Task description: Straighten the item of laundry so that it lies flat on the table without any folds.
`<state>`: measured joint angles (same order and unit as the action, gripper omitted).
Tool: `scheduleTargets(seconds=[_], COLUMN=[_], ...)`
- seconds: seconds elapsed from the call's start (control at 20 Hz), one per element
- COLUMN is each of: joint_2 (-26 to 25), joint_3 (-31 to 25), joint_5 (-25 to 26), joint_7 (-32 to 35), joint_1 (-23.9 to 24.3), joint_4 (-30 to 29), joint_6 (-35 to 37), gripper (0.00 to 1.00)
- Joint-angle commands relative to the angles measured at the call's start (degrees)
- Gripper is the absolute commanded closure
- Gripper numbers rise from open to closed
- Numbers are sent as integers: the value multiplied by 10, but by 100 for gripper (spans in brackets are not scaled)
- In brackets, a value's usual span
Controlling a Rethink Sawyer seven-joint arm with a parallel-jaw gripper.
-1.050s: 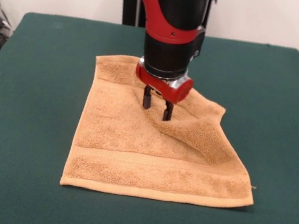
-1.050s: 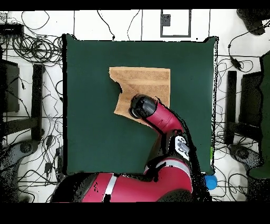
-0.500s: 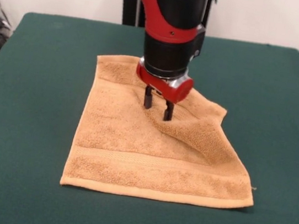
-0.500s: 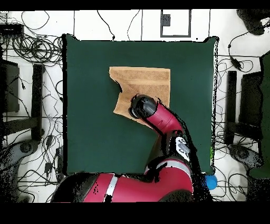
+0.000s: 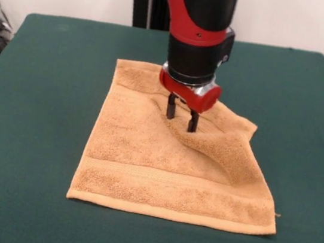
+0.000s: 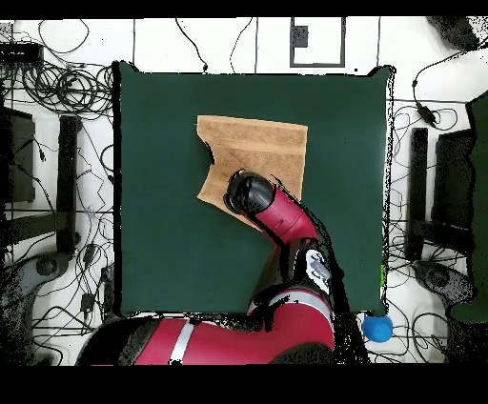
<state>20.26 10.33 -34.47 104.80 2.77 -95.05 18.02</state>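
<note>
Front view: I see the gripper with fingers spread, tips pressed into the towel at a raised fold. I note the towel lies mid-table, its far right part wrinkled.

Sawyer arm with glossy red shell and broad black cylindrical wrist section, red collar edged by a silver ring beneath it, gripper with two short black fingers, white markings on the arm's red link seen overhead

towel on table centre | jaws above towel's far part
</note>
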Motion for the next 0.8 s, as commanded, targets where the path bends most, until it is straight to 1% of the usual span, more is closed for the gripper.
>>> scheduleTargets(seconds=[0.05, 0.3, 0.5, 0.8], joint_2=[-43, -38, -39, -33], joint_3=[-135, -168, -162, -156], joint_5=[-62, -94, -101, -95], joint_7=[184, 176, 170, 154], joint_1=[-36, -19, -25, -18], joint_4=[-48, -69, -65, -61], joint_6=[-7, 0, 8, 52], gripper=[0, 0, 0, 0])
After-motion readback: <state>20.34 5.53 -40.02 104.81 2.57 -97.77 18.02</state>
